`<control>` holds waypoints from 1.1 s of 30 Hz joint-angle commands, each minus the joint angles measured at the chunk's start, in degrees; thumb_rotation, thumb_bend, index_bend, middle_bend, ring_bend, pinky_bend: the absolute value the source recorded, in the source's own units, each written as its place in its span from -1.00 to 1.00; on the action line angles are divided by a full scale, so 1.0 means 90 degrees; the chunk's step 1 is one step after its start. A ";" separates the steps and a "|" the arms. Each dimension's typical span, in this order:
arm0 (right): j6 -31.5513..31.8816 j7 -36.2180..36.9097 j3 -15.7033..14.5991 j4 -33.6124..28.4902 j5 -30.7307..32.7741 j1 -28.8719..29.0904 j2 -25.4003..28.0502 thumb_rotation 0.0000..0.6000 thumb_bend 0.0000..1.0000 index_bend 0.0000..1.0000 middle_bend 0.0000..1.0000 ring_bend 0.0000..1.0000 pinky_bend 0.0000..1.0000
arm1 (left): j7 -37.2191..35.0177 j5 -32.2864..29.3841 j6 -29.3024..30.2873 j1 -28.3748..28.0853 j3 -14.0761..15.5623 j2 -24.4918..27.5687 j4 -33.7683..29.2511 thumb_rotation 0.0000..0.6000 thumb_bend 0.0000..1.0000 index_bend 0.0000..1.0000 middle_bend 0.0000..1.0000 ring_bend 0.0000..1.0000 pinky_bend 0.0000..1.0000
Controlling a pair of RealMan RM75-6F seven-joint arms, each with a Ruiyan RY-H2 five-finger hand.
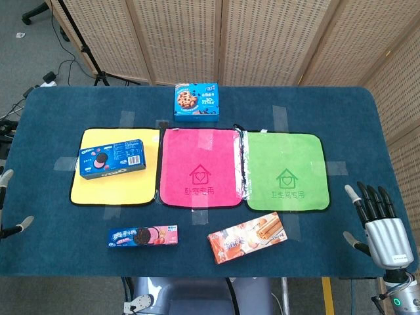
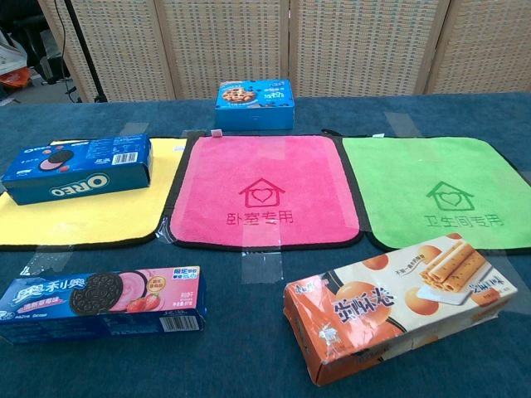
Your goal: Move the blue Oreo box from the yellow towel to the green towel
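The blue Oreo box (image 1: 111,158) lies flat on the yellow towel (image 1: 115,187) at the table's left; in the chest view the box (image 2: 77,168) rests on the towel (image 2: 91,217) as well. The green towel (image 1: 286,172) lies bare at the right, also seen in the chest view (image 2: 440,189). My right hand (image 1: 377,220) is open at the table's right front edge, fingers spread and pointing forward, well clear of both towels. Only fingertips of my left hand (image 1: 8,203) show at the left edge, spread and holding nothing.
A pink towel (image 1: 200,168) lies between the yellow and green ones. A blue cookie box (image 1: 196,100) stands behind it. Along the front lie a strawberry Oreo pack (image 1: 143,235) and an orange wafer-roll box (image 1: 248,237).
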 commanded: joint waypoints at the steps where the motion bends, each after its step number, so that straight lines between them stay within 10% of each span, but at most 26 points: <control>1: -0.0039 0.0008 0.0002 -0.0022 0.0030 0.0008 0.0013 1.00 -1.00 -1.00 -1.00 -1.00 -1.00 | -0.0004 -0.0003 -0.0010 -0.0003 0.0001 0.0002 0.0001 1.00 -1.00 -1.00 -1.00 -1.00 -1.00; 9: -0.0059 0.0066 -0.0009 -0.0056 0.0025 0.0017 0.0040 1.00 -1.00 -1.00 -1.00 -1.00 -1.00 | -0.0612 -0.0080 -0.0480 -0.0107 0.0067 0.0175 -0.0087 1.00 -0.98 -1.00 -1.00 -1.00 -1.00; 11: -0.0058 0.0096 0.0001 -0.0070 0.0046 0.0016 0.0054 1.00 -1.00 -1.00 -1.00 -1.00 -1.00 | -0.1124 -0.0260 -0.0817 -0.0195 0.0013 0.0301 -0.0118 1.00 -0.40 -1.00 -1.00 -1.00 -1.00; 13: -0.0071 0.0133 0.0013 -0.0075 0.0081 0.0016 0.0067 1.00 -1.00 -1.00 -1.00 -1.00 -1.00 | -0.1781 -0.0558 -0.1323 -0.0347 -0.0105 0.0413 -0.0087 1.00 0.74 -1.00 -1.00 -1.00 -1.00; 15: -0.0098 0.0188 0.0024 -0.0078 0.0127 0.0020 0.0085 1.00 -1.00 -1.00 -1.00 -1.00 -1.00 | -0.3118 -0.0692 -0.2212 -0.0616 -0.0169 0.0669 -0.0067 1.00 1.00 -1.00 -1.00 -1.00 -1.00; 18: -0.0118 0.0253 0.0041 -0.0086 0.0172 0.0024 0.0109 1.00 -1.00 -1.00 -1.00 -1.00 -1.00 | -0.4952 -0.0552 -0.3149 -0.0963 -0.0236 0.0904 0.0317 1.00 1.00 -1.00 -1.00 -1.00 -1.00; 33: -0.0231 0.0391 0.0077 -0.0088 0.0295 0.0061 0.0151 1.00 -1.00 -1.00 -1.00 -1.00 -1.00 | -0.8776 -0.0448 -0.5488 -0.2266 -0.0578 0.0374 0.1755 1.00 1.00 -1.00 -1.00 -1.00 -1.00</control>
